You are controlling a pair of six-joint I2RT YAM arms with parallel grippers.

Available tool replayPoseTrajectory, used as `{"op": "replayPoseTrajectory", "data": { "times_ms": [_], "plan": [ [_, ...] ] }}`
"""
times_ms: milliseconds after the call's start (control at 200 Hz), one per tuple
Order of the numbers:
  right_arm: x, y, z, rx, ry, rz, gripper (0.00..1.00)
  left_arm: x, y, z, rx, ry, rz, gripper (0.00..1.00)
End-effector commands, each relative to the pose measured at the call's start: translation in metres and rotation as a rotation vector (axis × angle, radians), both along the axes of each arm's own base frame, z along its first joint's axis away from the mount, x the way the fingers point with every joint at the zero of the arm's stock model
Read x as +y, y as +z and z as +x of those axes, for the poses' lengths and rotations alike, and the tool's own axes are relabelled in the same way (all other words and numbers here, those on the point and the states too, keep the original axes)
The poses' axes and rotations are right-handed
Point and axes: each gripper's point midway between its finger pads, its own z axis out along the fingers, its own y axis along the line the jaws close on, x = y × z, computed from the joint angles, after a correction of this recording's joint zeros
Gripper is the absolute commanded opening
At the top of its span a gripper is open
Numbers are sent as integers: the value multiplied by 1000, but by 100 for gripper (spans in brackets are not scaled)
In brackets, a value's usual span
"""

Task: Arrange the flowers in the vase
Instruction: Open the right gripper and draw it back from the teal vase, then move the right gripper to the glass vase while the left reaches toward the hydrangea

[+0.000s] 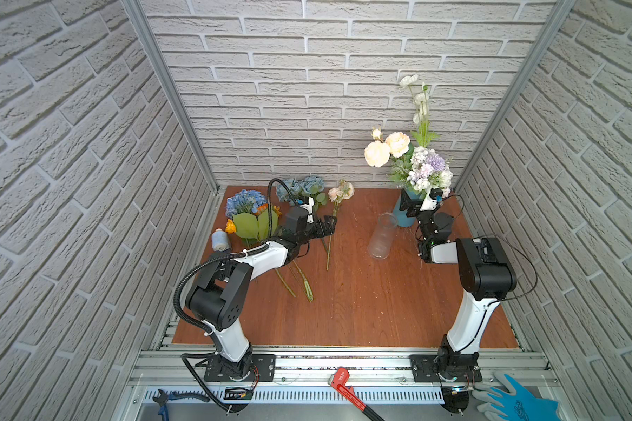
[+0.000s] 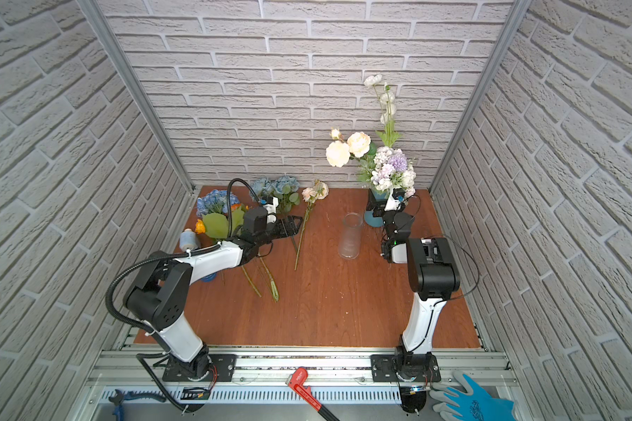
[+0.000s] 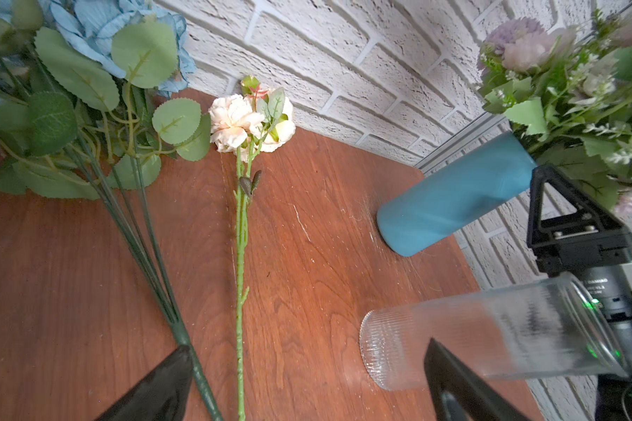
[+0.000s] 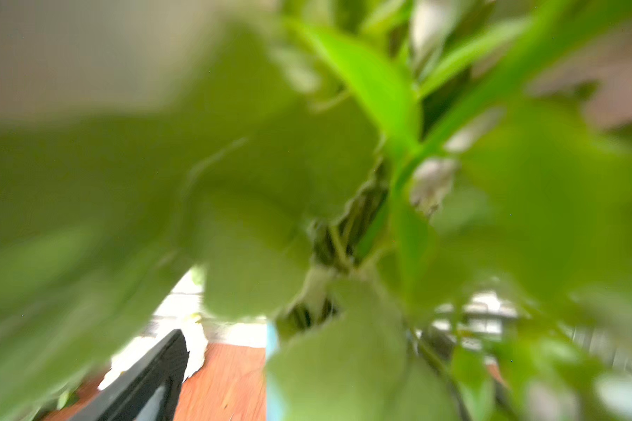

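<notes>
1. Left end effector (image 1: 332,226) (image 3: 309,344): fingers spread wide, nothing gripped. It sits over the stem of the cream-peach rose (image 1: 342,191) (image 3: 249,120), which lies flat on the desk (image 1: 343,310). In the left wrist view the stem runs between the two fingers. They do not touch it.
2. Right end effector (image 1: 408,206): at the rim of the blue vase (image 1: 402,220) (image 3: 453,204), tucked under the foliage. The right wrist view is mostly blurred green leaves. One finger (image 4: 150,375) shows far off to the side and the other is hidden. We read the jaws as spread, and we see no stem pinched.
3. Flowers (image 1: 416,164) standing in the blue vase, which is upright at the back right of the desk: cream roses (image 1: 387,149), lilac-white clusters (image 1: 427,169) and tall white buds (image 1: 418,98).
4. Lying on the desk at the back left, heads toward the wall: blue hydrangea (image 1: 245,202), dusty-blue roses (image 1: 301,186) (image 3: 117,40) and orange sunflowers (image 1: 230,226). Their stems pass under the left arm.
5. Clear glass vase (image 1: 382,237) (image 3: 471,335): upright, between the rose stem and the blue vase, near the blue vase but not touching it.
</notes>
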Motion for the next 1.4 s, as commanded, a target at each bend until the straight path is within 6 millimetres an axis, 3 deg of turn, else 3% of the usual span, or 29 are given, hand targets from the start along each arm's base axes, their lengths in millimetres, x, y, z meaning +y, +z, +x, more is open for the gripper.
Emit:
{"op": "replayPoseTrajectory", "data": {
  "times_ms": [0,155,380,585,780,945,1090,1395],
  "plan": [
    [5,20,-17,-59,20,19,99,-7,27,6,-84,-19,-56,98],
    [7,8,-36,-13,32,77,99,0,28,3,-90,-12,-65,98],
    [21,0,-84,40,72,141,99,15,28,-1,-95,14,-67,98],
    [52,2,-128,121,156,140,99,20,28,-3,-97,27,-81,98],
    [85,6,-158,247,253,95,99,22,26,-5,-97,32,-86,98],
    [109,-5,-165,366,309,44,99,22,25,-5,-97,33,-90,98],
    [128,-16,-156,422,339,-3,99,31,26,-5,-97,49,-87,98],
    [142,-37,-126,437,345,-56,99,83,6,-12,-20,181,-2,98]
  ]
}}
